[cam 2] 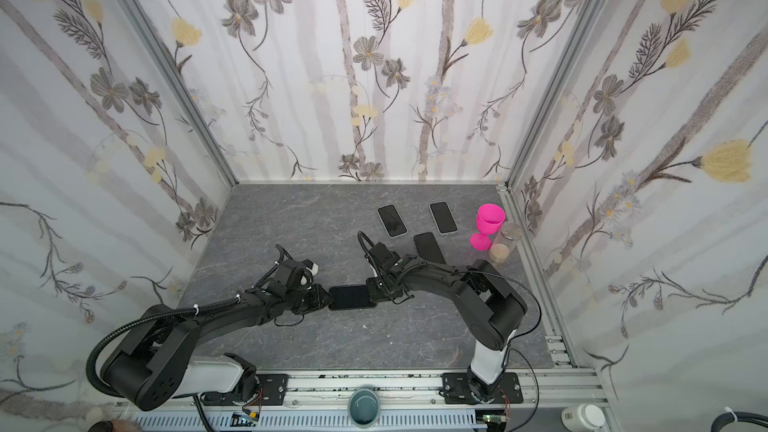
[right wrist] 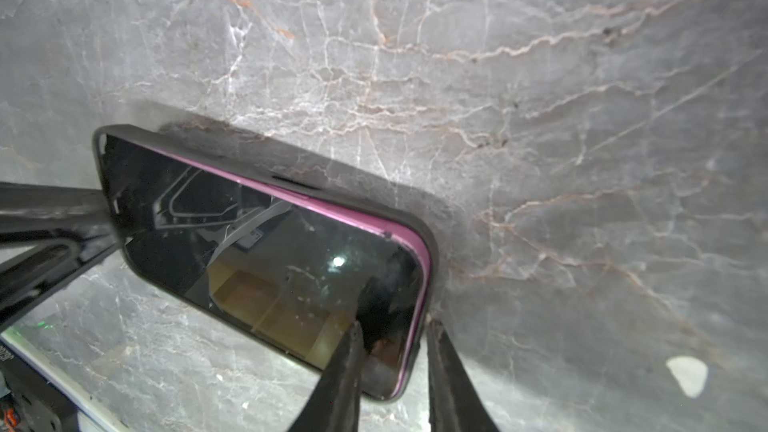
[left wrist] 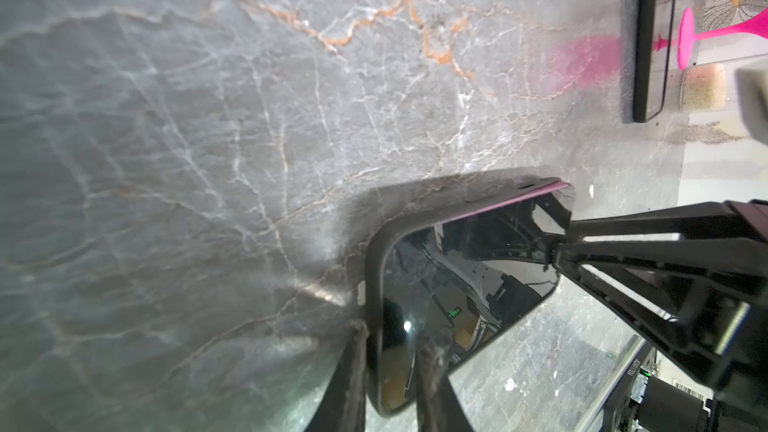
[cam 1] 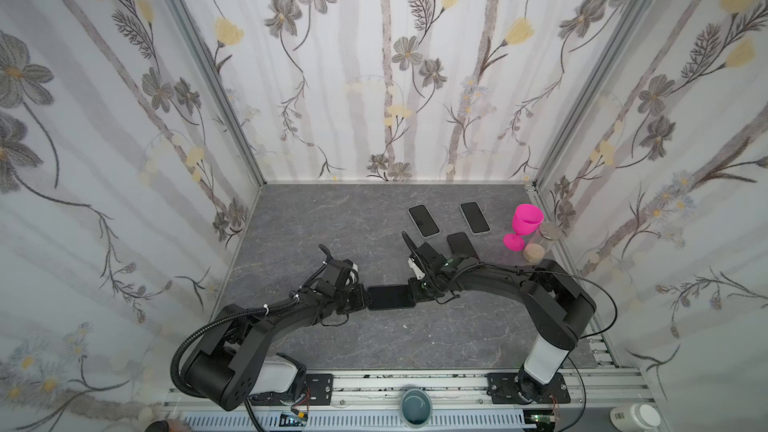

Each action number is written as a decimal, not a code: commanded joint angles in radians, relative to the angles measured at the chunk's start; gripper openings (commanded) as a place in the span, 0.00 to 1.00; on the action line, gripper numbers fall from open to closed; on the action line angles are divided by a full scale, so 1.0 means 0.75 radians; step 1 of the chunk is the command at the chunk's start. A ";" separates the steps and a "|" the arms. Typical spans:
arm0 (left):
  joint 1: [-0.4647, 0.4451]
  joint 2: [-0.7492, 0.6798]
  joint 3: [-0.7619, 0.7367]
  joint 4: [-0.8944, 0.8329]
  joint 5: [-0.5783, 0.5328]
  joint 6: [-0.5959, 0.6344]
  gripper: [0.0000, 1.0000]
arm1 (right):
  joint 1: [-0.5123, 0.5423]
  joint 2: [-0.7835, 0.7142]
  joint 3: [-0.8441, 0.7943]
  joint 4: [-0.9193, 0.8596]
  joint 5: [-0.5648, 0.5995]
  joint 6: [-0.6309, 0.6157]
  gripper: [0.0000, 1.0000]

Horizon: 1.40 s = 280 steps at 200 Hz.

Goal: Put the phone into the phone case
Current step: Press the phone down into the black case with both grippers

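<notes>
The phone (cam 1: pixel 390 297), one pink long edge proud of the case (left wrist: pixel 372 284), lies on the tabletop (cam 1: pixel 332 222) lengthwise between the arms: left claw (left wrist: pixel 392 342) pinches one end rim, right claw (right wrist: pixel 392 326) straddles the opposite end, slightly parted, hold unclear.

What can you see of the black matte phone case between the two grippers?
The black matte phone case, rubbery-looking with rounded corners, lies level over the grey marbled tabletop. It holds a glossy black-screened phone whose purple frame shows above one long rim. The left gripper pinches one short end; the right gripper straddles the other.
</notes>
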<state>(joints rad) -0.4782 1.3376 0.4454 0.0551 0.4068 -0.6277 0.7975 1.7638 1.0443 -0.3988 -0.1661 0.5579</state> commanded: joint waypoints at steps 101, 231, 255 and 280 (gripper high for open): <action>0.037 0.035 0.074 -0.008 -0.007 0.065 0.23 | -0.042 0.095 0.172 -0.112 0.099 -0.110 0.19; 0.038 0.098 0.028 0.063 0.047 0.041 0.17 | -0.036 0.185 0.164 -0.181 0.061 -0.116 0.10; 0.038 0.112 0.032 0.068 0.055 0.043 0.17 | -0.028 0.207 0.155 -0.186 0.077 -0.116 0.10; 0.037 0.117 0.030 0.068 0.057 0.047 0.16 | -0.020 0.228 0.154 -0.192 0.106 -0.119 0.09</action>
<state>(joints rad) -0.4500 1.4181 0.4690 0.0837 0.4358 -0.5964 0.7723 1.8935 1.1786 -0.4805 -0.1238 0.4767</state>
